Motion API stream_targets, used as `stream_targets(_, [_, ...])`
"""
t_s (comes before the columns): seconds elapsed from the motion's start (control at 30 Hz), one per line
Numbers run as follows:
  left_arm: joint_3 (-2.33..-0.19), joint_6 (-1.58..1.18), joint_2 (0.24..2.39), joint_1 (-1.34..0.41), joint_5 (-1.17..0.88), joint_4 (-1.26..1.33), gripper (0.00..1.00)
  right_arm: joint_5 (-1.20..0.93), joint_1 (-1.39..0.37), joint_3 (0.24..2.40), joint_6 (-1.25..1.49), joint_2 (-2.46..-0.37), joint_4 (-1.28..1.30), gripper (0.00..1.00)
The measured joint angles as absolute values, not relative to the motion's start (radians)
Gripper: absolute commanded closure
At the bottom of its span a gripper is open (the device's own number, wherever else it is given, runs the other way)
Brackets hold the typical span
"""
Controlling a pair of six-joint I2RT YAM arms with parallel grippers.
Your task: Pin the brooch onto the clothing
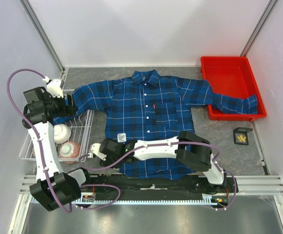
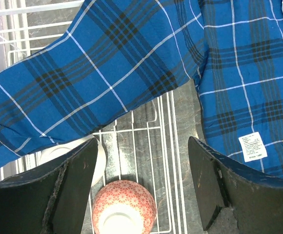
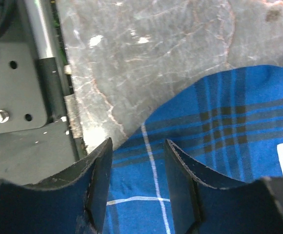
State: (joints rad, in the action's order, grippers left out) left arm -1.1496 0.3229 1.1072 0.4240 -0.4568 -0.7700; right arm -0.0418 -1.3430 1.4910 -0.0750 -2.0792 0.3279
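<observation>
The clothing, a blue-and-black plaid shirt point(image 1: 151, 122), lies flat on the table, collar at the back. The brooch point(image 1: 242, 138), a tiny gold leaf, sits in a small black box at the right, away from both grippers. My right gripper point(image 1: 101, 148) reaches left over the shirt's lower left hem; in the right wrist view it point(image 3: 137, 152) is open, with plaid cloth point(image 3: 219, 122) under the jaws and nothing held. My left gripper point(image 1: 72, 105) is open and empty over the shirt's left sleeve point(image 2: 92, 73) and the wire rack point(image 2: 151, 141).
The wire rack point(image 1: 85, 129) at the left holds a red-patterned bowl point(image 2: 124, 207) and a white bowl point(image 1: 61, 131). A red tray point(image 1: 229, 73) at the back right has the shirt's right sleeve draped over it. A white label point(image 2: 252, 146) lies on the shirt's lower left.
</observation>
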Motion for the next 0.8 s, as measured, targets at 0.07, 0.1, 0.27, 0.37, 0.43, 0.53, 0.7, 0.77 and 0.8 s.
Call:
stream_targets(0.07, [-1.143,0.322,1.095,0.424,-0.457,-0.767,0.19,-0.017,-1.343,1.491,-0.074,-2.085,0.324,0.46])
stream_targets(0.1, [-1.141,0.321,1.09,0.424,-0.457,-0.766,0.19,-0.006,-1.341,1.491,-0.074,-2.089,0.318,0.47])
stream_targets(0.27, [-1.139,0.318,1.079,0.424,-0.46,-0.752,0.19,0.025,-1.338,1.491,-0.067,-2.115,0.29,0.55])
stream_targets(0.37, [-1.139,0.315,1.079,0.424,-0.464,-0.751,0.19,0.037,-1.338,1.491,-0.064,-2.119,0.276,0.75])
stream_targets(0.43, [-1.139,0.314,1.08,0.424,-0.466,-0.751,0.19,0.044,-1.34,1.491,-0.063,-2.12,0.269,0.93])
stream_targets(0.53, [-1.139,0.314,1.082,0.424,-0.471,-0.749,0.19,0.053,-1.337,1.491,-0.066,-2.12,0.271,1.0])
stream_targets(0.7, [-1.139,0.315,1.093,0.424,-0.485,-0.748,0.2,0.019,-1.294,1.491,-0.064,-2.096,0.323,1.0])
stream_targets(0.77, [-1.139,0.315,1.099,0.424,-0.503,-0.748,0.19,-0.02,-1.256,1.491,-0.062,-2.066,0.346,1.0])
stream_targets(0.8, [-1.139,0.315,1.101,0.424,-0.509,-0.748,0.19,-0.046,-1.23,1.491,-0.058,-2.045,0.359,1.0])
